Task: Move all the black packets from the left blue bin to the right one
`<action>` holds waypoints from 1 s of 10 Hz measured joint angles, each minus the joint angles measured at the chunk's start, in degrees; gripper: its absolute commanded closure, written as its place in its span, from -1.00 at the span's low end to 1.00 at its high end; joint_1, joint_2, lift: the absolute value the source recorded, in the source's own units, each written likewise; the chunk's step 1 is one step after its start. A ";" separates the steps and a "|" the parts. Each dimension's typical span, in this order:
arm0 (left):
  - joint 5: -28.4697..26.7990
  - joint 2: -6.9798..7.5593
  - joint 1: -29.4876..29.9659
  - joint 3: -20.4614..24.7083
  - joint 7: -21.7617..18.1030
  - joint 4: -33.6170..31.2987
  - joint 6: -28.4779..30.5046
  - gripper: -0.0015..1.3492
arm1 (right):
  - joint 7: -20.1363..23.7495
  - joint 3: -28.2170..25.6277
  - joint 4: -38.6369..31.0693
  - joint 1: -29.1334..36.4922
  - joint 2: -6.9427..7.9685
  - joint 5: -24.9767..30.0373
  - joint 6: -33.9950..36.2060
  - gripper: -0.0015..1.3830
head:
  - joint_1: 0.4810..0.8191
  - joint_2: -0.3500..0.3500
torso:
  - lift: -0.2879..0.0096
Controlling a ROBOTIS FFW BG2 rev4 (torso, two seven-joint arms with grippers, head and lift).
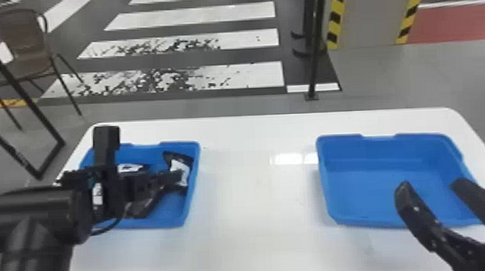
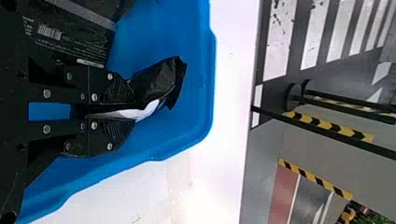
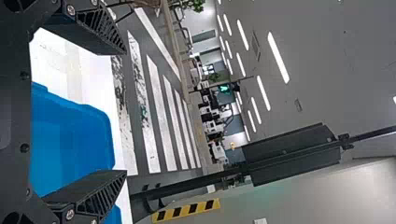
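Observation:
My left gripper [image 1: 177, 177] reaches into the left blue bin [image 1: 156, 224], at a black packet [image 1: 185, 166] with a white patch by the bin's right wall. In the left wrist view, my left gripper [image 2: 135, 112] is shut on that black packet [image 2: 156, 84], pinching its white part. Other black packets [image 1: 130, 168] lie in the left part of the bin, partly hidden behind the arm. My right gripper [image 1: 428, 188] stands open at the near side of the right blue bin [image 1: 386, 186], which holds no packet; its two fingers are wide apart in the right wrist view, gripper [image 3: 123, 112].
Both bins stand on a white table [image 1: 255, 206], with a wide stretch of tabletop between them. Past its far edge are a chair [image 1: 26, 44] at the left and a black post [image 1: 315, 46].

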 measured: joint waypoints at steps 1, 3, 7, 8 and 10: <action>0.93 0.07 1.50 0.57 -0.30 -4.15 0.86 0.80 | 0.11 0.00 -0.02 0.00 -0.02 -0.01 0.02 -0.83 | 0.27 0.33 | -0.10; 4.44 0.15 4.56 1.05 -1.13 -11.12 1.57 0.80 | 1.05 0.01 0.00 -0.44 -0.03 -0.02 0.70 -0.83 | 0.27 0.28 | -0.10; 14.19 -0.46 9.62 -0.47 -3.33 -19.09 0.39 0.80 | 5.70 0.00 0.94 -4.27 -0.46 -4.55 4.91 -0.82 | 0.27 0.09 | -0.10; 16.76 -0.53 9.92 -1.90 -3.81 -19.37 -0.03 0.80 | 6.77 0.14 1.94 -5.83 -0.58 -7.39 6.85 -0.82 | 0.27 0.01 | -0.10; 21.51 -0.74 10.00 -5.01 -4.62 -19.44 -0.66 0.80 | 8.83 1.03 4.89 -9.50 -0.87 -13.30 11.72 -0.82 | 0.27 -0.07 | -0.10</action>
